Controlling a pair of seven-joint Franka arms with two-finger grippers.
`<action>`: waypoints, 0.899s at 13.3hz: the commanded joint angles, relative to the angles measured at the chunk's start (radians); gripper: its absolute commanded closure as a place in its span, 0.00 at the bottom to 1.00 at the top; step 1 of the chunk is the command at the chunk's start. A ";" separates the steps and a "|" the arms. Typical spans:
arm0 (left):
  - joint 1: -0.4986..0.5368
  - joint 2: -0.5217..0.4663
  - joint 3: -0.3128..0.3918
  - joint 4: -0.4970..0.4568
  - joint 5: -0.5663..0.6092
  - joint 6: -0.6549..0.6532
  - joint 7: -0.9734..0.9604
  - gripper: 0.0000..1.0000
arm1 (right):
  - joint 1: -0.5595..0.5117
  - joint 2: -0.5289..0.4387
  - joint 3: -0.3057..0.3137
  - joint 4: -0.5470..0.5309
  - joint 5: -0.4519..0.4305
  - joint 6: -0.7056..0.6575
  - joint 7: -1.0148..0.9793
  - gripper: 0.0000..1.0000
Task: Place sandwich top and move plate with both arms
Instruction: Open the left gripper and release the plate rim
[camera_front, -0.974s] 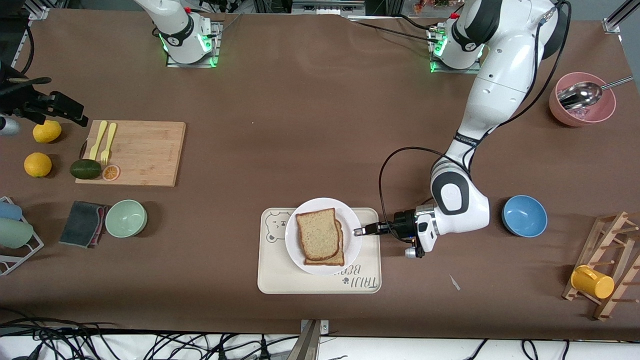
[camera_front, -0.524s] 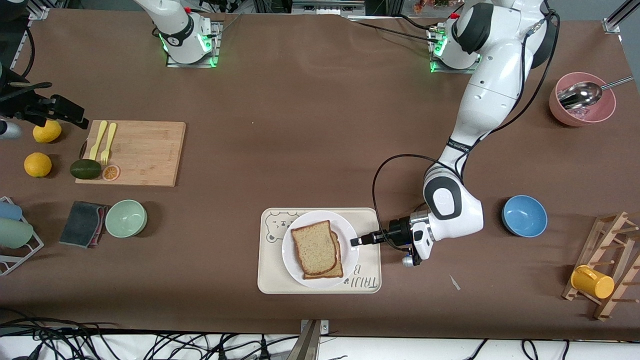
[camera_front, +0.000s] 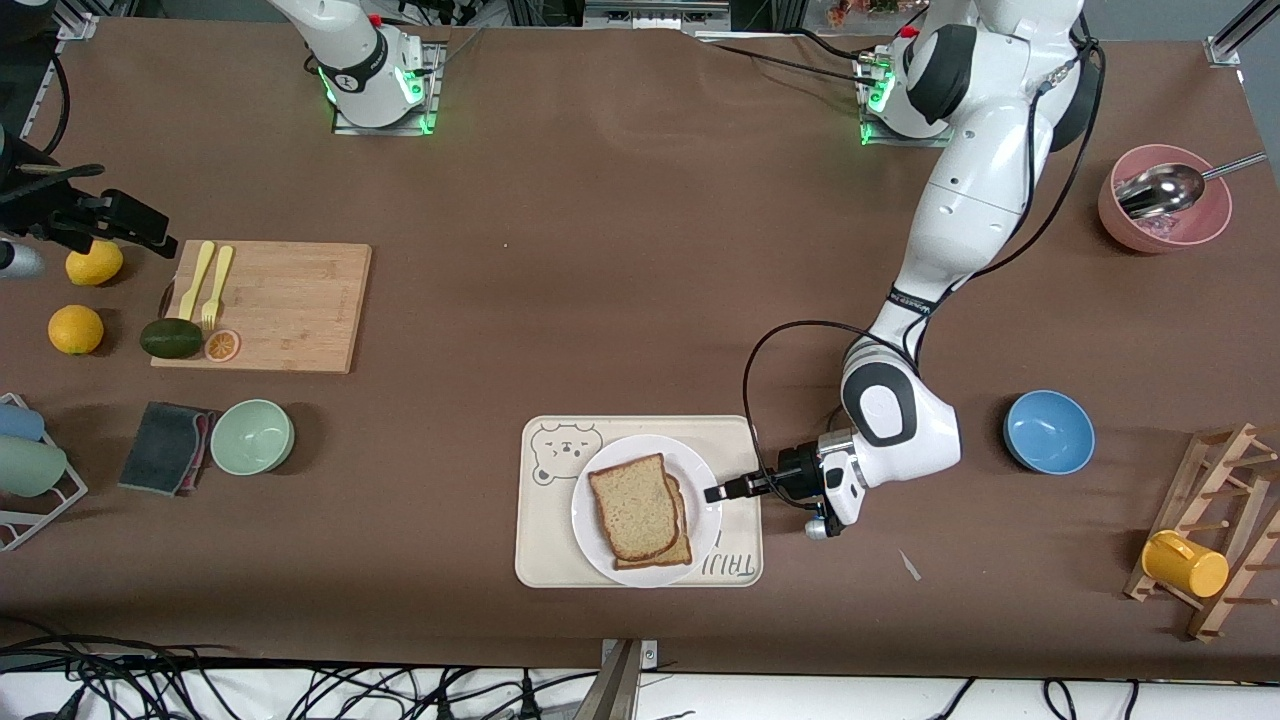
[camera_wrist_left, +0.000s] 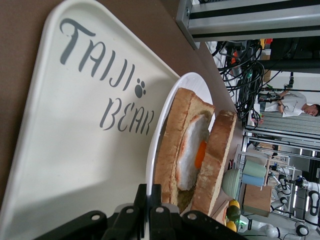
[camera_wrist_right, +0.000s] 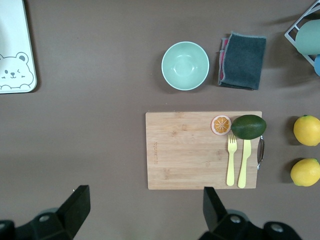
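The white plate (camera_front: 590, 525) lies on the cream bear tray (camera_front: 545, 555), on the part of the tray nearer the front camera. The sandwich top (camera_front: 630, 505), a tan slice, rests on a darker toast with a fried egg (camera_wrist_left: 192, 150). My left gripper (camera_front: 712, 494) comes in low from the left arm's end and is shut on the plate's rim (camera_wrist_left: 157, 150); the rim sits pinched between its black fingertips (camera_wrist_left: 150, 192). My right gripper (camera_wrist_right: 145, 210) hangs high over the table by the wooden cutting board (camera_wrist_right: 202, 149), open with nothing between its fingers.
A blue bowl (camera_front: 1048, 431) sits close to the left arm's elbow. A pink bowl with a spoon (camera_front: 1164, 198) and a wooden rack with a yellow mug (camera_front: 1185, 563) stand at that end. A green bowl (camera_front: 252, 436), dark cloth (camera_front: 165, 447), avocado and lemons (camera_front: 76, 329) are by the board.
The plate with the sandwich has come down onto the tray and toward the front camera, carried by my left gripper. The right hand has barely shifted.
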 joint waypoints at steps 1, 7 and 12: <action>-0.010 0.019 -0.002 0.048 0.020 0.008 0.002 0.99 | -0.002 0.003 0.000 0.017 -0.002 -0.008 -0.014 0.00; -0.030 0.034 -0.003 0.054 0.002 0.043 0.013 0.73 | 0.001 0.003 0.000 0.018 0.000 -0.015 -0.012 0.00; -0.016 0.011 0.001 0.045 0.012 0.041 0.005 0.00 | -0.002 0.003 0.000 0.018 0.000 -0.014 -0.012 0.00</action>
